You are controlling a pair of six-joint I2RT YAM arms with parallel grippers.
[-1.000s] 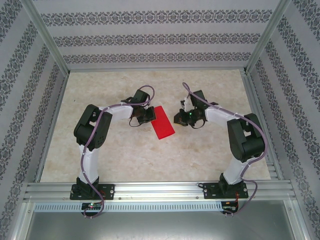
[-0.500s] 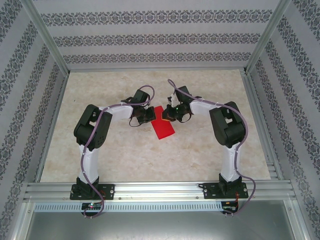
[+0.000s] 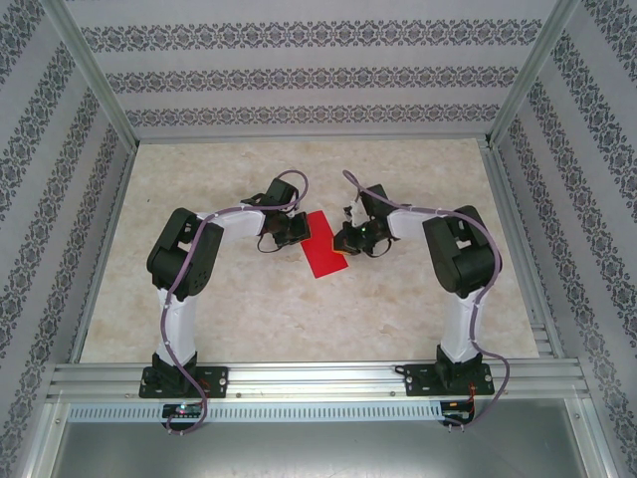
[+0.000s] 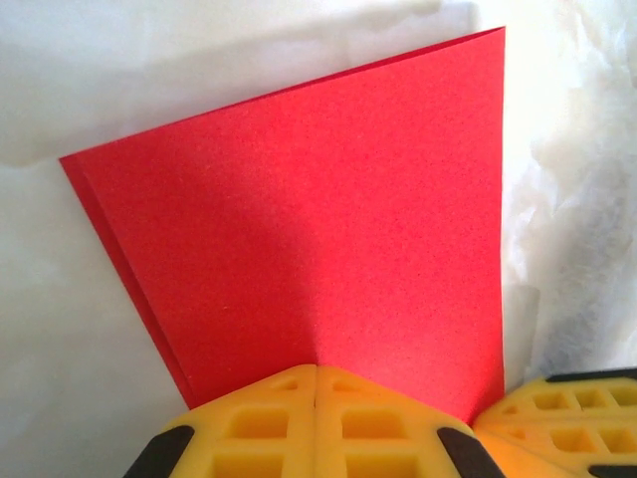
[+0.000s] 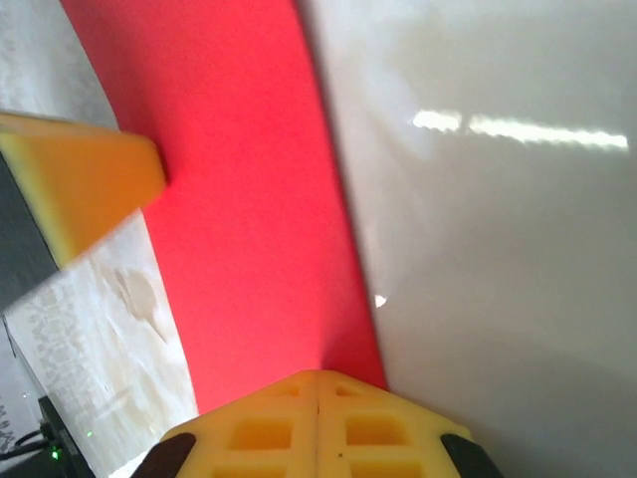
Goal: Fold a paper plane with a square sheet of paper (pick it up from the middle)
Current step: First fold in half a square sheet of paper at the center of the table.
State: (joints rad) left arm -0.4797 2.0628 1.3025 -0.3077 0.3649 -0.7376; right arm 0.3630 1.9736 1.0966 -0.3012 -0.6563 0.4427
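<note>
Right gripper [image 3: 345, 239] swung in from 3 o'clock onto red sheet [image 3: 323, 255]; left gripper [image 3: 296, 232] unmoved at its 9 o'clock edge. We see both jaws closed, tips pressing sheet, seemingly folded double, at table [image 3: 239, 319] centre. Risk: uneven push slides layers, skewing crease. We count one sheet, two grippers.
</note>
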